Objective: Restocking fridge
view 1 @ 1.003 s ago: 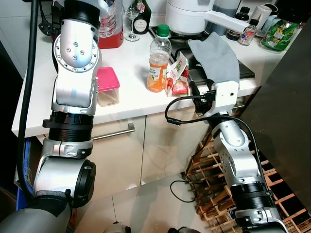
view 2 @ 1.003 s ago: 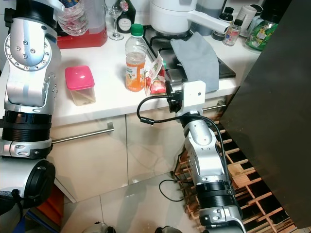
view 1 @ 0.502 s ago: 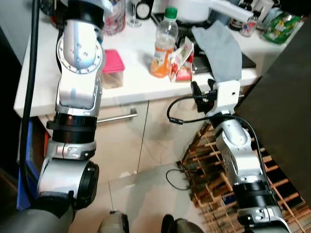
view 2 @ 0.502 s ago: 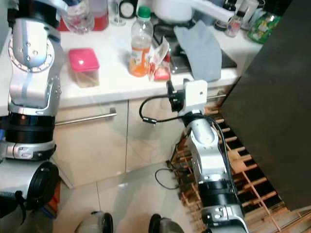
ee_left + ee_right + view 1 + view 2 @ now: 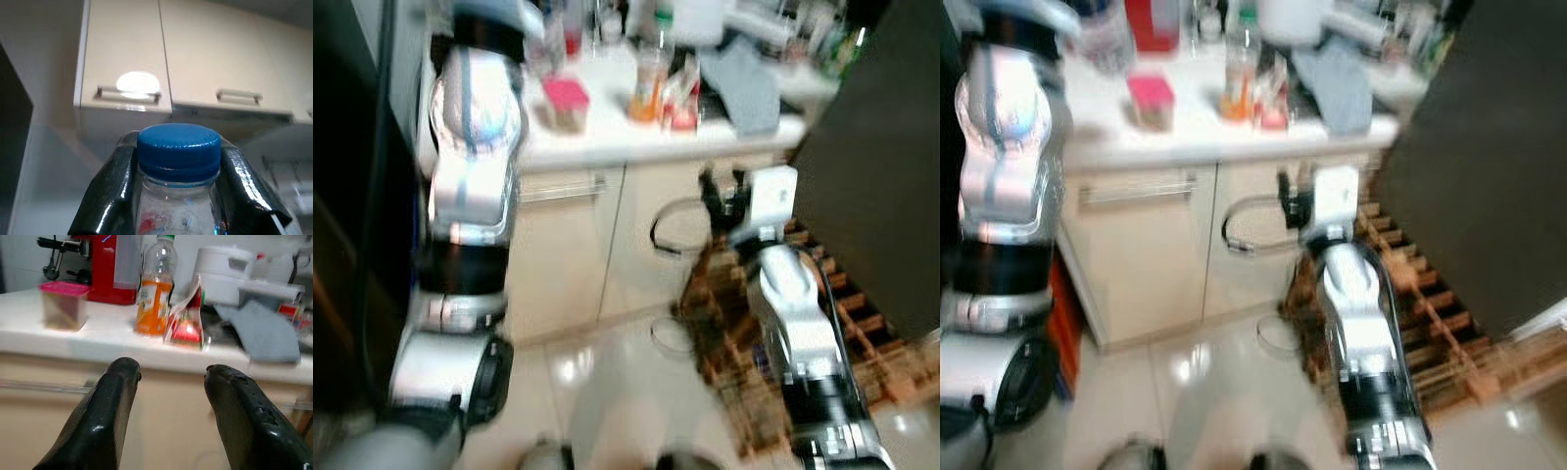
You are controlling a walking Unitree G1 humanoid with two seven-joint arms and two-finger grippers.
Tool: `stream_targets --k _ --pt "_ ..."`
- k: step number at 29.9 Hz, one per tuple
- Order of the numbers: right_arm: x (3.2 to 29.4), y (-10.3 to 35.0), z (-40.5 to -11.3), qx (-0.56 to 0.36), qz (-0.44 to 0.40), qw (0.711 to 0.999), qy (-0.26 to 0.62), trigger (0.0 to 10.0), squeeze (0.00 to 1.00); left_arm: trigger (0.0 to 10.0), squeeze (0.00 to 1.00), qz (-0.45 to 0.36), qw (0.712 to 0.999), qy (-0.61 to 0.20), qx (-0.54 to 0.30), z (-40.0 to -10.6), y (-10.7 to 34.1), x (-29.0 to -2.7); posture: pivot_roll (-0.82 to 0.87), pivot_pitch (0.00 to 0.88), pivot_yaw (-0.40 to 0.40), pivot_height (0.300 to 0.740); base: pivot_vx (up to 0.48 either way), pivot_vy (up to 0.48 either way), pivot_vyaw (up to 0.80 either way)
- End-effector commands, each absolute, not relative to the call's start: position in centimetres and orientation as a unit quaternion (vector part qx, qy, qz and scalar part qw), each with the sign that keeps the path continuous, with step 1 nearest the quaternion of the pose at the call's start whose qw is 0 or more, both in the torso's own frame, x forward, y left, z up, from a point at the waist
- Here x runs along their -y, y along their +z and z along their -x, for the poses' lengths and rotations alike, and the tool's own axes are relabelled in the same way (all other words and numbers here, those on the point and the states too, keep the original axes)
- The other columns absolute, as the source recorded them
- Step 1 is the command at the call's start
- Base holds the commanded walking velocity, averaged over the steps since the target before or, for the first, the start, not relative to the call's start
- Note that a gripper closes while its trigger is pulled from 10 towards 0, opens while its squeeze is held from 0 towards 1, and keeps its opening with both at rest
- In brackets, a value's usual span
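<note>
My left gripper is shut on a clear water bottle with a blue cap, one black finger on each side of its neck, held high at the left. On the white counter stand an orange juice bottle with a green cap, a pink-lidded container and a red and white pouch. My right gripper is open with nothing between its fingers. It is level with the counter edge and some way short of it, below the pouch.
A grey cloth lies on the hob at the counter's right. A red appliance and a white one stand behind. A dark fridge panel rises at the right, above a wooden wine rack. Cabinet doors are below.
The whole picture has shifted and blurred: the camera has drawn back, so the counter sits farther away and higher in view. The left gripper still holds the water bottle.
</note>
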State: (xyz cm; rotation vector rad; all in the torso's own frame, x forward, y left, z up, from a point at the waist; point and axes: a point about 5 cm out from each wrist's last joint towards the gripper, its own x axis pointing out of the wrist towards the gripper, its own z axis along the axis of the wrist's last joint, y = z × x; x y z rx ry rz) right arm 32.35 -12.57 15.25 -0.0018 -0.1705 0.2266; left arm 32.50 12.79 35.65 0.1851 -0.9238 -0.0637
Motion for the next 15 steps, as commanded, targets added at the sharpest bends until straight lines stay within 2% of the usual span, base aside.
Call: stream_targets --k 1,5,11,13,15 --pt "13.4 14.9 -32.3 0.077 0.003 0.992 0.1 10.0 0.0 10.0 0.0 -0.076 0.897 -0.059 0.431 -32.4 35.0 -11.6 -0.02 0.0 -0.067 0.74 -0.266 0.0 0.0" --pt "13.4 14.0 -31.7 0.064 0.007 0.993 0.102 10.0 0.0 10.0 0.0 -0.066 0.934 -0.066 0.346 -32.4 29.9 -11.6 -0.03 0.0 -0.06 0.74 -0.263 0.0 0.0" --pt "13.5 13.3 -31.5 0.053 0.012 0.994 0.096 10.0 0.0 10.0 0.0 -0.065 0.953 -0.072 0.286 -32.1 26.4 -11.4 -0.01 0.0 -0.039 0.74 -0.261 0.0 0.0" --pt "13.4 13.1 -31.5 0.05 0.012 0.994 0.095 10.0 0.0 10.0 0.0 -0.068 0.957 -0.078 0.271 -31.9 25.4 -11.3 -0.02 0.0 -0.031 0.74 0.0 0.0 0.0" --pt "13.2 12.8 -31.5 0.045 0.015 0.994 0.095 10.0 0.0 10.0 0.0 -0.048 0.97 -0.088 0.22 -31.9 23.2 -11.5 -0.02 0.0 -0.026 0.74 0.0 0.0 0.0"
